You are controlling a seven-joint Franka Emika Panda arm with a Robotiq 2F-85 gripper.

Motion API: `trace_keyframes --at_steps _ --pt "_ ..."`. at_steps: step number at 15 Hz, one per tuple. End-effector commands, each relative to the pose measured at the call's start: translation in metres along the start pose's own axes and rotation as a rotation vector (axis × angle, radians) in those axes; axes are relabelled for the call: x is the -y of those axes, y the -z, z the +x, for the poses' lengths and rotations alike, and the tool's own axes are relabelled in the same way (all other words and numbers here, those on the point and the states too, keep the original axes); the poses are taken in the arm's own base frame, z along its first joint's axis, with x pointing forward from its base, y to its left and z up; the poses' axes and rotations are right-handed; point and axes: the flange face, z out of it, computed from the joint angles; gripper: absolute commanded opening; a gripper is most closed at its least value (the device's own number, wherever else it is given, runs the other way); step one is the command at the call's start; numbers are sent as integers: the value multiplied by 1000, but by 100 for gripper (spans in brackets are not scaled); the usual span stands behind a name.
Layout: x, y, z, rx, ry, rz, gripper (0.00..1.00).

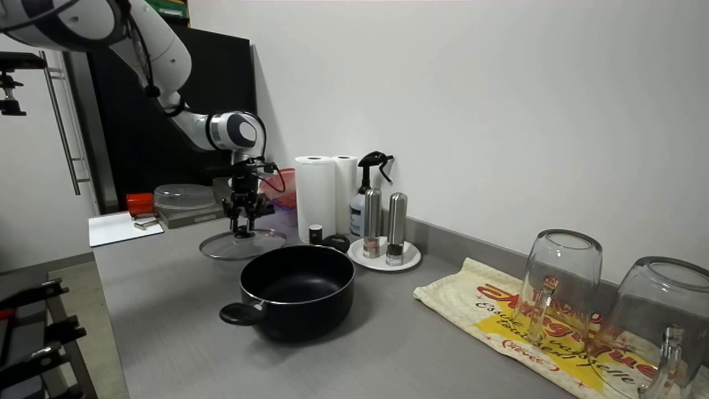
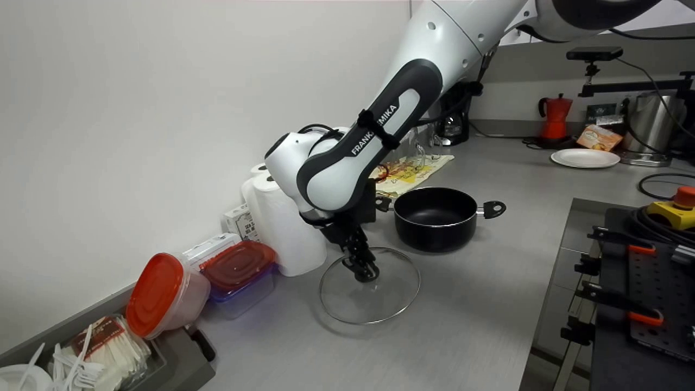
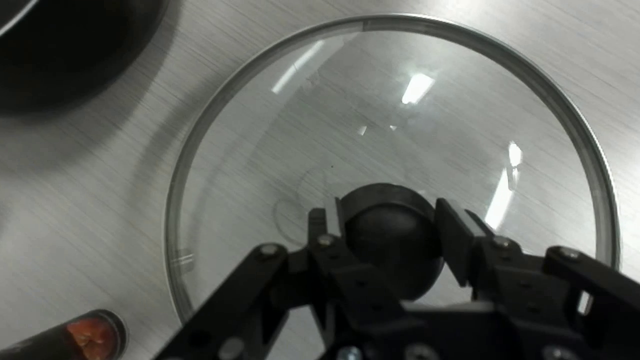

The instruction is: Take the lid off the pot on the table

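Place: kitchen (home or workplace, cannot tell) | Shown by: grey countertop (image 1: 183, 332), black pot (image 1: 302, 313), paper-towel rolls (image 1: 316, 199), red moka pot (image 2: 556, 117), glass mugs (image 1: 559, 277) on a printed tea towel (image 1: 471, 293) | Also robot-lab gear: Franka arm (image 2: 380, 117), red emergency-stop button (image 2: 685, 195) on yellow housing (image 2: 673, 212)

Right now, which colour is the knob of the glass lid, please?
The knob is plain black; the wrist view shows it best.

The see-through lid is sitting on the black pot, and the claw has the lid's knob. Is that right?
Not quite: the see-through lid isn't on the black pot. An exterior view shows it off the pot, beside it. The claw does have the lid's knob.
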Motion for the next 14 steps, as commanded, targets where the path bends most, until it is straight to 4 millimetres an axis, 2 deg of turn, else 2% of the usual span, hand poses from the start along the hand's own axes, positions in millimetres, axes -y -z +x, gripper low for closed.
trace_keyframes --at_steps 1,6,9,10,13,14 --pt "3 -17 1 11 -37 6 23" --pt "-1 -54 4 49 -63 12 23" --pt "-3 -53 1 68 -45 22 23" --pt "1 -49 4 53 -40 9 48" --pt "-1 -49 3 56 -42 11 48" --pt "-5 -40 -1 54 -38 1 73"
